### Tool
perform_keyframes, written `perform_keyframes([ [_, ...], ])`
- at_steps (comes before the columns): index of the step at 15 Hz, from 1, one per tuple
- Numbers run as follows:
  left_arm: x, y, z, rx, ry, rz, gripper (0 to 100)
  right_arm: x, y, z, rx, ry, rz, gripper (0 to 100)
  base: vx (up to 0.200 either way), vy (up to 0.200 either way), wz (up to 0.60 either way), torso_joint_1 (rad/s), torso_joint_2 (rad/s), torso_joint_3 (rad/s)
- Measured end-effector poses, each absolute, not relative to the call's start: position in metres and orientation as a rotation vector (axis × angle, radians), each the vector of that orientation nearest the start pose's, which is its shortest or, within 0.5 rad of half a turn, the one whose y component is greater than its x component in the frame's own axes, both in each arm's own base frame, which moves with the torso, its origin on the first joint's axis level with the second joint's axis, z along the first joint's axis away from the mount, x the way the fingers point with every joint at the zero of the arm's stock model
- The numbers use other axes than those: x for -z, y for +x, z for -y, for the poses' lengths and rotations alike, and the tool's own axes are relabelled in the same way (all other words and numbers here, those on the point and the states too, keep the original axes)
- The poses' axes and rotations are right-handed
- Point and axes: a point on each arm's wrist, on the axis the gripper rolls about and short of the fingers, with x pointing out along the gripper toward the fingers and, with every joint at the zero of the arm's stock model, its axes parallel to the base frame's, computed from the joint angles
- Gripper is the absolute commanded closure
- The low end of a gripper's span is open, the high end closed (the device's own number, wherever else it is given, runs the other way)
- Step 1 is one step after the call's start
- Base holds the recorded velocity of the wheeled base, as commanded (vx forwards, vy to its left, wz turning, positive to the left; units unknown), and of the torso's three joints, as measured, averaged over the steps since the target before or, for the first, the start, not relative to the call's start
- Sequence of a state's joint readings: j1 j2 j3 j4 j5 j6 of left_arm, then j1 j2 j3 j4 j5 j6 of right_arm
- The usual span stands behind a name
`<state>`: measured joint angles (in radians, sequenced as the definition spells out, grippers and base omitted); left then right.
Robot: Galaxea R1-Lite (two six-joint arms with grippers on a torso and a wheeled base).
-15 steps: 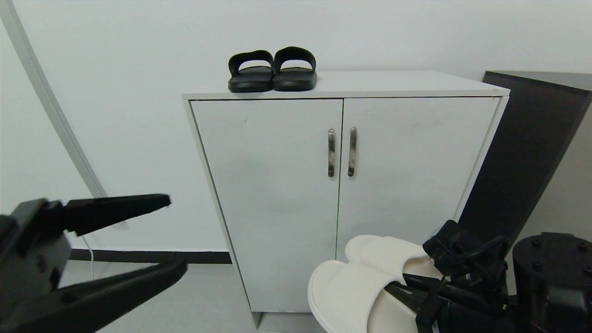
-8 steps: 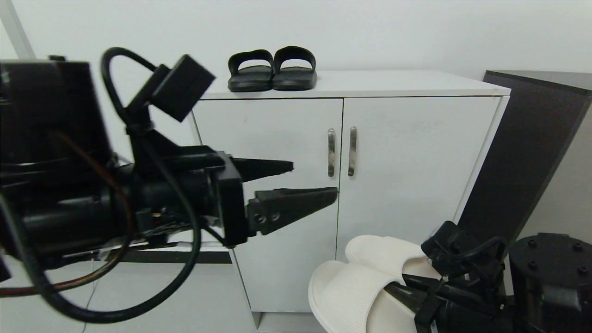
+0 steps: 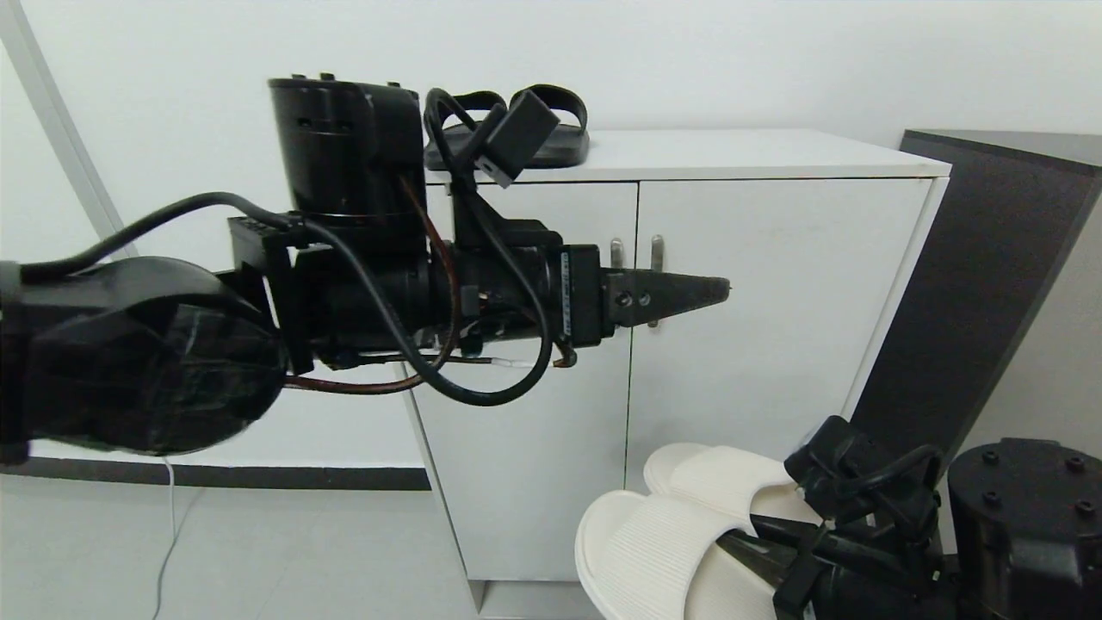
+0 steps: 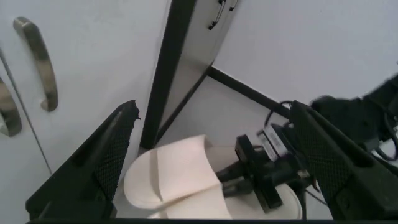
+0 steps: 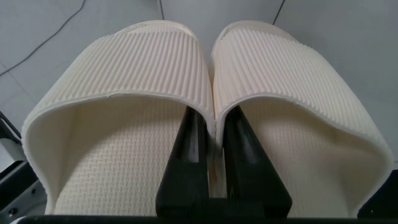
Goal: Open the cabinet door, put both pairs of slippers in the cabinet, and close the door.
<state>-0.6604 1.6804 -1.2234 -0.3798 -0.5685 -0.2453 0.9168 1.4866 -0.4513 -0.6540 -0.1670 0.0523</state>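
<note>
Risk: left gripper [image 3: 706, 294], spread wide with nothing held, hangs in front of the handles [image 3: 656, 248] of the shut cabinet [image 3: 775, 344]. The handles are slim, smooth metal bars set close together, so it could catch both or slip off. Right gripper [image 5: 214, 146] pinches the inner walls of the white slippers [image 5: 149, 81], low before the cabinet. Their soft ribbed foam may sag loose. Black slippers [image 3: 564, 142], matte and moulded, sit on top.

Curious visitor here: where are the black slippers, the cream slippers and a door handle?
black slippers [image 3: 570, 148]: head view, sole edge.
cream slippers [image 5: 143, 68]: right wrist view, ribbed strap.
door handle [image 4: 42, 62]: left wrist view, bar's middle.
</note>
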Motion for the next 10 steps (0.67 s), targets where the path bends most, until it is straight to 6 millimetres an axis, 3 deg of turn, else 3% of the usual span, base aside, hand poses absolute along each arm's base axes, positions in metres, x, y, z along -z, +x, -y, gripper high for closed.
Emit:
perform_keyframes([
  [5, -0.269, 0.275, 0.229, 1.185, -0.232, -0.266, 0, -0.149, 0.139, -0.175, -0.731, -0.152, -0.354, 100, 0.0, 0.0, 0.0, 0.0, 0.0, 0.0],
  [10, -0.262, 0.296, 0.238, 1.074, -0.231, -0.25, 0, -0.149, 0.139, -0.175, -0.729, -0.154, -0.352, 100, 0.0, 0.0, 0.0, 0.0, 0.0, 0.0],
])
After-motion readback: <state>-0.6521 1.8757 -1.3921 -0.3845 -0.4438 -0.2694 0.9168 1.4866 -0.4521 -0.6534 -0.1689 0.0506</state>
